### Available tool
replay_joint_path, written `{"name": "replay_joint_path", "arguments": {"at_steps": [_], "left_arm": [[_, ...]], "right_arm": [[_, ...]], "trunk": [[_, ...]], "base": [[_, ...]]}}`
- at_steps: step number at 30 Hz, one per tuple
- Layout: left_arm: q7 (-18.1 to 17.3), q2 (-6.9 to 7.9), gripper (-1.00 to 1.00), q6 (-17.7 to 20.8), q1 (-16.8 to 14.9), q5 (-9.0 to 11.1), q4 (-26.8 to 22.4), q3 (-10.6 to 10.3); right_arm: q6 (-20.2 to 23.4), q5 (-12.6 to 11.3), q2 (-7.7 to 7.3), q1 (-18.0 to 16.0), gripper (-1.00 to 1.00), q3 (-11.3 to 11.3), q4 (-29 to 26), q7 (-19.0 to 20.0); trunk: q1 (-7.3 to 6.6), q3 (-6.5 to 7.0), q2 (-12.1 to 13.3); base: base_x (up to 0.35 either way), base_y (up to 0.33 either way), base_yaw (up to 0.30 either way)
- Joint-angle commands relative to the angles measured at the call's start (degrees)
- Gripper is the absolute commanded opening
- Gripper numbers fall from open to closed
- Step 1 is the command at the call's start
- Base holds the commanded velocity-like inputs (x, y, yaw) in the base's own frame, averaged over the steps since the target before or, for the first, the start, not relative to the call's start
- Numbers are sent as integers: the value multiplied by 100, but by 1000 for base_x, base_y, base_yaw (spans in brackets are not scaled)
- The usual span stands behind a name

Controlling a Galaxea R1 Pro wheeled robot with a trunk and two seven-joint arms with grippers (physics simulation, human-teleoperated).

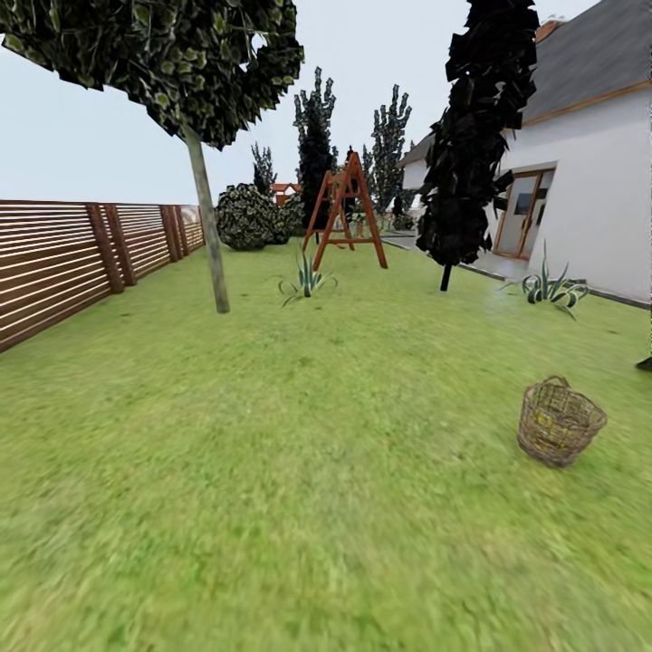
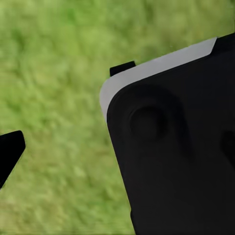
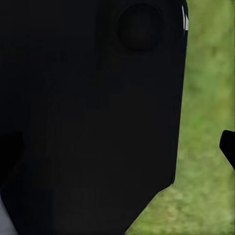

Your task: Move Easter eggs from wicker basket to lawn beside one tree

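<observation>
In the left wrist view a black fingertip [image 2: 11, 149] pokes in at the left edge of the frame, over blurred green grass; a big black body panel [image 2: 176, 156] with a pale grey rim fills the right and lower part, so the arm seems tucked close against the robot, pointing down at the ground; whether the left gripper is spread or pressed together cannot be told. In the right wrist view a second black fingertip [image 3: 228, 147] shows at the right edge; most of that frame, from the left across to past the middle, is a dark body panel [image 3: 93, 122], with a strip of grass down the right side; the right gripper's state cannot be told either.

In the head view the lawn [image 1: 272, 471] spreads across the whole lower half of the frame; the wicker basket [image 1: 560, 423] stands on it at the lower right, slightly tilted, its open weave showing faint yellowish specks inside, too small to tell as eggs. The tree [image 1: 206, 217], with a pale, slightly leaning trunk and a dark crown in the upper left, stands left of centre, well apart from the basket; a striped low plant [image 1: 306, 279] sits near it; behind are a red-brown wooden frame [image 1: 346, 208] and a dark narrow tree [image 1: 471, 136] right of centre; a slatted fence [image 1: 63, 258] runs along the left edge; a white house [image 1: 589, 190] is at the upper right.
</observation>
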Motion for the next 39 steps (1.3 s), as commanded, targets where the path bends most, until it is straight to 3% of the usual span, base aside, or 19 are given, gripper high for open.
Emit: {"name": "replay_joint_path", "arguments": {"at_steps": [1,15,31,39], "left_arm": [[12,1,100,-18,-3,2,1,-32],[12,1,100,-20,-5,1,2,-33],[12,1,100,-26,-3,3,0,-33],[12,1,100,-27,-4,1,4,-33]], "right_arm": [[5,3,2,-2,100,-21,7,-9],[4,-27,4,-2,100,-52,1,-28],[1,-41,6,-2,100,-73,-16,-28],[1,-33,12,-2,100,-63,-28,-28]], "trunk": [[4,-4,-2],[4,-4,-2],[4,-4,-2],[4,-4,-2]], "base": [[338,72,-79],[338,72,-42],[335,120,-230],[325,161,-70]]}}
